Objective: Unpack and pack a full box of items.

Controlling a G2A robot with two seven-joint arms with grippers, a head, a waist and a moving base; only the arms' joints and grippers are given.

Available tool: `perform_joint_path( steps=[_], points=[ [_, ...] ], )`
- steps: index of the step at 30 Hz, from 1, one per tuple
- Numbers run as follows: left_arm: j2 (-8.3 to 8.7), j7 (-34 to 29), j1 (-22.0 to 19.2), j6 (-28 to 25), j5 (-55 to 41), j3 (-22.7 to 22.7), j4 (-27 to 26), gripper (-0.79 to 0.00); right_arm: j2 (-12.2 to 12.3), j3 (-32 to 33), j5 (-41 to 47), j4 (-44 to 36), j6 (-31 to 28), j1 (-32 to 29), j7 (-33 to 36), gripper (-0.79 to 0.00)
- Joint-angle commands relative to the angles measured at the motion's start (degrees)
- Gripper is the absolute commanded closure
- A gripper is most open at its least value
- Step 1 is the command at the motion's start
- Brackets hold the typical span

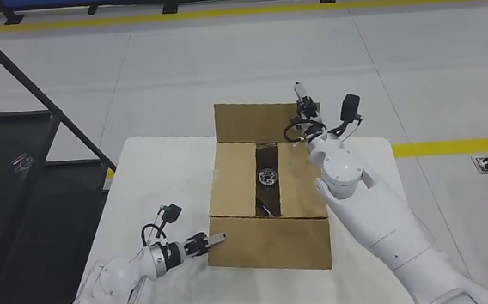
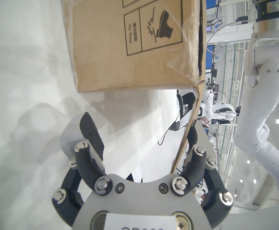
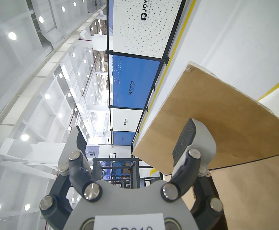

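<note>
A brown cardboard box [image 1: 269, 193] stands in the middle of the white table [image 1: 164, 180]. Its two side flaps lie nearly shut, and a narrow gap between them shows dark items [image 1: 268, 180]. The back flap [image 1: 254, 121] stands upright. My left gripper [image 1: 219, 237] sits low at the box's front left corner and is open; in the left wrist view [image 2: 141, 135] the thin edge of the front flap [image 2: 188, 132] runs between its fingers, close to one of them. My right gripper [image 1: 305, 104] is raised at the box's back right corner, open [image 3: 133, 139], with one finger [image 3: 187, 139] in front of the back flap [image 3: 218, 122].
A black metal frame [image 1: 28, 143] stands off the table's left side. The table's right edge [image 1: 392, 166] lies well off from the box. Bare tabletop spreads left of the box. A yellow line [image 1: 459, 145] marks the floor beyond.
</note>
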Motion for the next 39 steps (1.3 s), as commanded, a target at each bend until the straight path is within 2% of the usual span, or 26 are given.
perform_joint_path(
  steps=[1,5,8,17,27,32,39],
  points=[
    [0.00,-0.1,-0.4,-0.1,-0.4,0.3,0.4,-0.785,0.0,0.0,0.0,0.0,0.0,0.0,0.0,-0.785],
    [0.07,-1.0,-1.4,0.4,0.2,1.0,1.0,-0.785,-0.2,1.0,1.1,-0.2,-0.8,-0.8,0.4,-0.785],
    [0.08,-1.5,-1.9,0.6,0.7,1.8,0.9,-0.785,-1.4,0.5,2.9,2.3,0.4,1.5,-0.1,-0.785],
    [0.43,-0.6,-1.2,0.3,0.5,1.7,0.6,-0.785,-7.0,-3.4,8.2,21.0,2.0,12.0,-0.2,-0.785],
    [0.95,0.6,0.6,-0.3,-0.3,0.7,-0.5,-0.785,-12.6,-5.1,12.7,37.8,2.9,17.4,4.6,-0.785],
    [1.17,0.8,1.1,-0.2,-0.1,0.6,-1.3,-0.785,-13.9,-5.2,12.2,41.5,2.7,18.6,8.0,-0.785],
    [1.39,0.6,1.4,-0.3,-0.1,0.9,-2.1,-0.785,-14.5,-5.2,9.8,44.2,3.0,19.4,13.1,-0.785]
  ],
)
